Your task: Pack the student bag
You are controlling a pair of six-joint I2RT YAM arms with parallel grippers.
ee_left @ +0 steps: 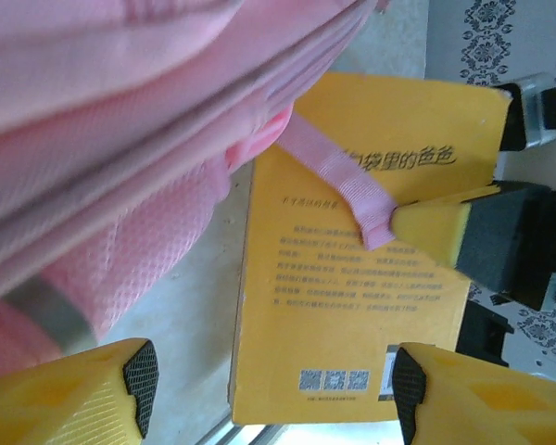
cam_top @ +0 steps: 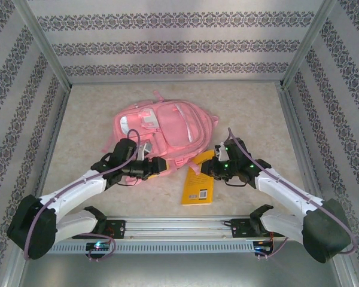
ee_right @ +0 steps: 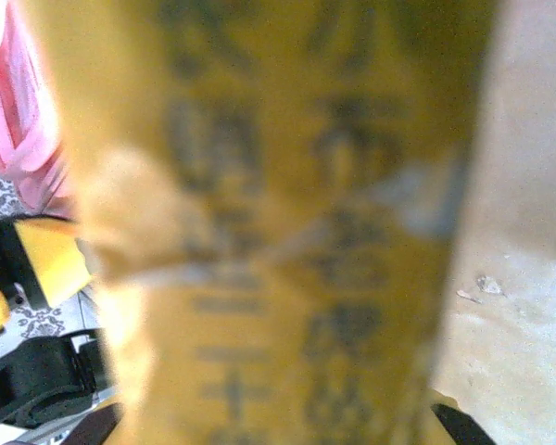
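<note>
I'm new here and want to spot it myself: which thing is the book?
Find the big pink backpack lying in the middle of the table. At its near right corner lies the yellow book. It is flat, rectangular and bright yellow with dark print, unlike the soft pink bag.

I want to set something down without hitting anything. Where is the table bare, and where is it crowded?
Bare: the strip between the student bag and the back wall; the table left of the bag, up to the left wall; the patch between bag and right wall. Crowded: the middle front, where bag, yellow book, left claw and right claw meet.
</note>
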